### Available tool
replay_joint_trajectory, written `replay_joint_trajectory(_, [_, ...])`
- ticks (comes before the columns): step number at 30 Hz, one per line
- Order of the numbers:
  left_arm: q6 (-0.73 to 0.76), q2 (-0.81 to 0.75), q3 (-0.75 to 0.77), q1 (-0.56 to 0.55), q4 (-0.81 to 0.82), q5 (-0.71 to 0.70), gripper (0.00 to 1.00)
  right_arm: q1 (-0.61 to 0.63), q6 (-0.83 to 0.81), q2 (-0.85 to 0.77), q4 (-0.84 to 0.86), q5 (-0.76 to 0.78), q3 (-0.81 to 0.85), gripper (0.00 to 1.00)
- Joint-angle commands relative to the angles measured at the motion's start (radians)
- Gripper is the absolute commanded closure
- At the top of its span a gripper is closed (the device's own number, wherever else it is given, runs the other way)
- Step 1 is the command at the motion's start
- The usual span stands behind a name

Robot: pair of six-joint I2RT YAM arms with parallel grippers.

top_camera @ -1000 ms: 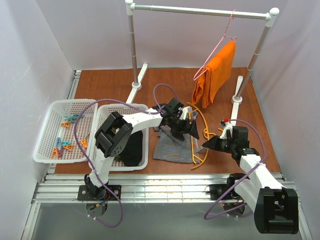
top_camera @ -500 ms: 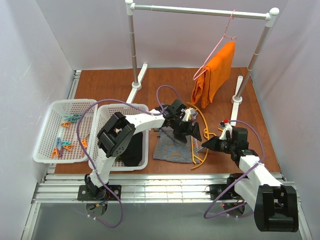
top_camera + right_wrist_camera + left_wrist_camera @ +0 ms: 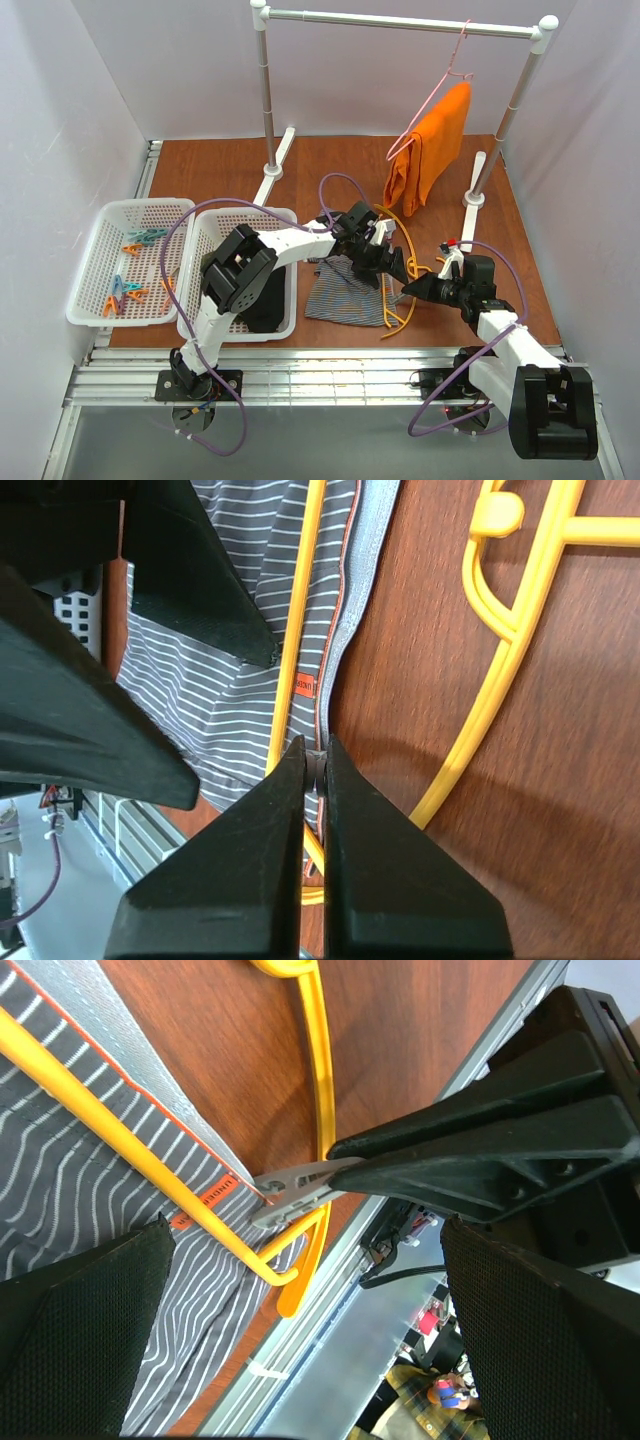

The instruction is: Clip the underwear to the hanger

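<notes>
Tight work near the counter's [image 3: 330, 165] front edge.
My left gripper [image 3: 305, 1230] hangs released over finely striped underwear [image 3: 70, 1180]; right gripper [image 3: 315, 755] clenched at the waistband, beside the thin curved plastic hanger [image 3: 490, 690].

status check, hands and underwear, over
Left hand open above the underwear. Right hand shut, tips at its waistband beside the orange tag. Hanger lies across the underwear on the table. Nothing seen in the way.

- Pale lavender walls [image 3: 70, 110] are enclosing the space on three sides.
- A white clothes rail [image 3: 400, 22] is standing on the reddish-brown wooden tabletop [image 3: 330, 155].
- Even light is falling throughout.
</notes>
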Motion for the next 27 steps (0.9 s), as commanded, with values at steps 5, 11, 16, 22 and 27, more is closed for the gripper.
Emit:
replay_joint_trajectory(5, [-0.001, 0.008, 0.026, -0.006, -0.018, 0.011, 0.02, 0.009, 0.041, 0.006, 0.054, -0.042, -0.006, 0.99])
replay_joint_trajectory(11, [0.001, 0.02, 0.037, -0.008, -0.029, 0.005, 0.03, 0.011, 0.058, 0.01, 0.067, -0.059, -0.007, 0.99])
replay_joint_trajectory(16, [0.004, 0.028, 0.045, -0.008, -0.041, 0.0, 0.02, 0.02, 0.08, 0.012, 0.08, -0.076, -0.007, 0.99])
replay_joint_trajectory(22, [0.009, 0.032, 0.066, -0.012, -0.041, 0.011, 0.03, 0.023, 0.098, 0.022, 0.11, -0.076, -0.01, 0.99])
replay_joint_trajectory(27, [0.015, 0.046, 0.088, -0.018, -0.044, 0.026, 0.03, 0.028, 0.107, 0.033, 0.124, -0.059, -0.007, 0.99])
